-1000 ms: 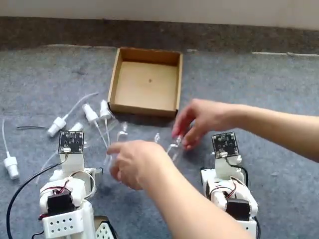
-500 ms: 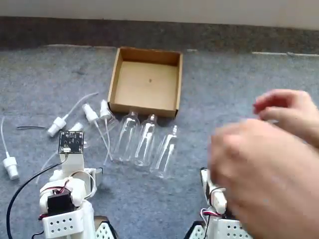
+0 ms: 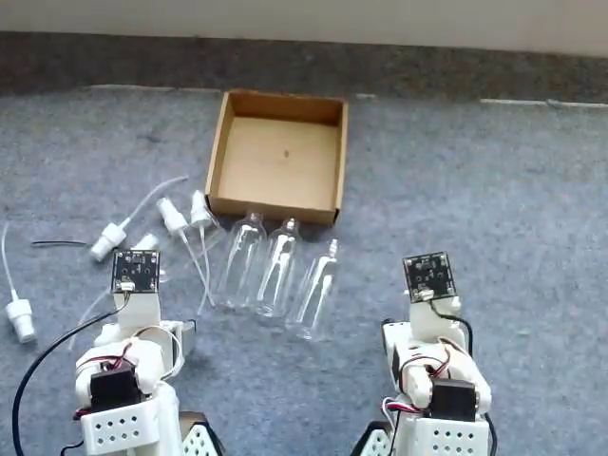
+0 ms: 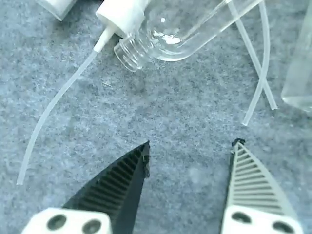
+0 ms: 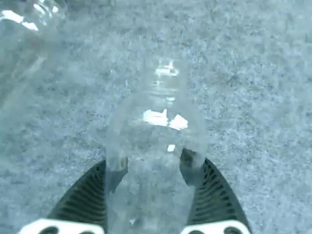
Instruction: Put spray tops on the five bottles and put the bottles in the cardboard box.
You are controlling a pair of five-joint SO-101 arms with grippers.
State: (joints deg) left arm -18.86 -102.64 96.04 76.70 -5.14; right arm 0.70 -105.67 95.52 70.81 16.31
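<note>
Three clear bottles (image 3: 275,266) without tops lie side by side just in front of the cardboard box (image 3: 220,142), which holds nothing. Several white spray tops (image 3: 173,217) with long tubes lie to the left of them. My left gripper (image 4: 192,145) is open over bare carpet, short of a bottle neck (image 4: 131,51) and a spray top (image 4: 119,12). My right gripper (image 5: 152,163) is shut on another clear bottle (image 5: 156,131), whose open neck points away from the wrist. The left arm (image 3: 133,313) and right arm (image 3: 432,323) stand at the near edge.
Grey carpet covers the table. A thin black wire (image 3: 57,244) lies at the far left, and one spray top (image 3: 19,318) sits apart by the left edge. Thin tubes (image 4: 261,63) cross the carpet near the left gripper. The rightmost of the three bottles lies beside the right gripper.
A person's two hands, over the bottles and then over the right arm, have left the view. The three bottles now lie in a row, and the right arm shows again.
</note>
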